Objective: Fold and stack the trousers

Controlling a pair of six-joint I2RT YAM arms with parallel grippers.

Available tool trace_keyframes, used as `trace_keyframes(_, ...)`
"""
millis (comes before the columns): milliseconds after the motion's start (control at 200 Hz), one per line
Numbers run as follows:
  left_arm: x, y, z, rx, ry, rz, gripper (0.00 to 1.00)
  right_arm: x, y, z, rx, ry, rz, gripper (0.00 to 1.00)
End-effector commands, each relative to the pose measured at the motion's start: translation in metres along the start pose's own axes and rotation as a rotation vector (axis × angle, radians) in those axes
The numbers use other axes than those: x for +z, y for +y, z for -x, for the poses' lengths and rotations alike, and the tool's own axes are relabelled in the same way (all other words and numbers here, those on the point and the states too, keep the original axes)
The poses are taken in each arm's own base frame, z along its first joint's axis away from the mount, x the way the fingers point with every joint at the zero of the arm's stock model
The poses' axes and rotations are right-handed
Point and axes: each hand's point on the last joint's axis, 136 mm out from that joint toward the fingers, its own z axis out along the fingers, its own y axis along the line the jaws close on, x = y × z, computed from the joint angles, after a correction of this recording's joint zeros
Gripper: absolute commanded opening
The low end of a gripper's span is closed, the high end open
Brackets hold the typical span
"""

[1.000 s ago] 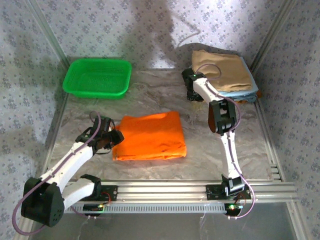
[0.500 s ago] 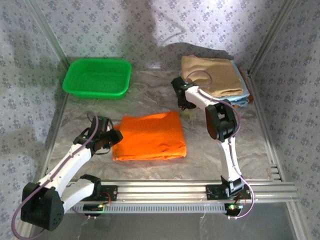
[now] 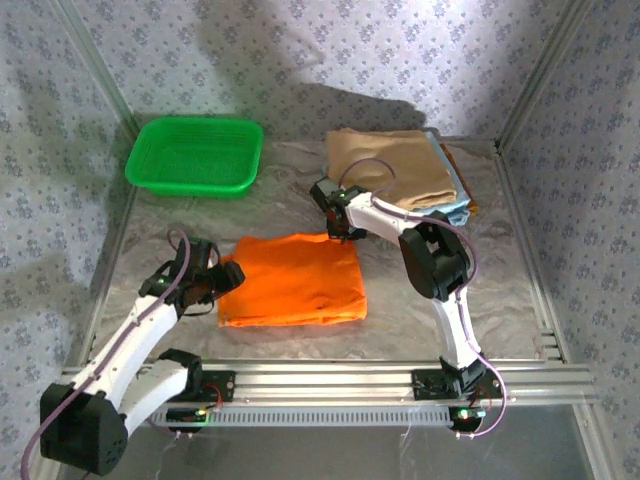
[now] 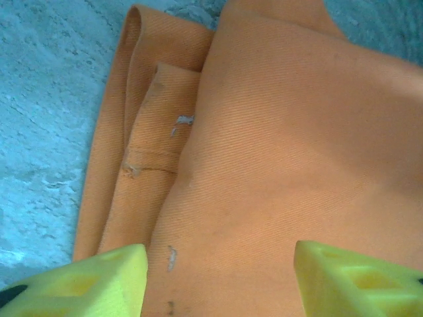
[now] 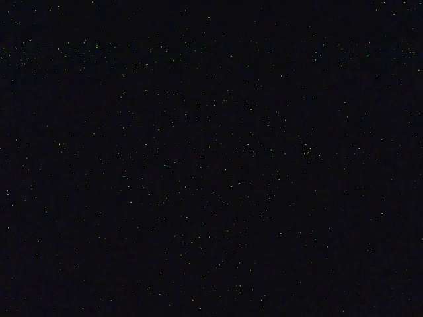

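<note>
Left jaws stand wide apart over the left edge of your folded trousers (image 3: 293, 280), gripping nothing; right jaws sit at the far corner, almost closed.

Green basket (image 3: 195, 155) back left, tan folded garment (image 3: 390, 168) back right

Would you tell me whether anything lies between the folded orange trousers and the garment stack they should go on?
No loose object does. The right gripper and its forearm lie across the gap between the trousers and the tan-topped stack.
</note>
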Motion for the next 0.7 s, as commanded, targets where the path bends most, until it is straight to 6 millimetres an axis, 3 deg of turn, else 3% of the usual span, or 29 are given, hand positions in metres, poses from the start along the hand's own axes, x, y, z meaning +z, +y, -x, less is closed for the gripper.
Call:
trace_keyframes(0,0.010,0.023,-0.008,-0.011,0.040,0.110,0.75,-0.014,0.012,-0.055,-0.041,0.219,0.092,0.28)
trace_keyframes(115,0.017,0.034,-0.009,-0.010,0.056,0.182,0.84,-0.044,0.008,-0.048,-0.046,0.181,0.143,0.50)
trace_keyframes(315,0.028,0.051,-0.013,-0.010,0.087,0.284,0.85,-0.083,0.004,-0.064,-0.081,0.172,0.263,0.61)
trace_keyframes(550,0.014,0.072,-0.006,-0.018,0.016,0.381,0.84,-0.095,-0.026,-0.098,-0.092,0.191,0.291,0.66)
trace_keyframes(695,0.033,0.067,-0.016,-0.029,0.070,0.312,0.82,-0.091,-0.038,-0.122,-0.110,0.229,0.335,0.68)
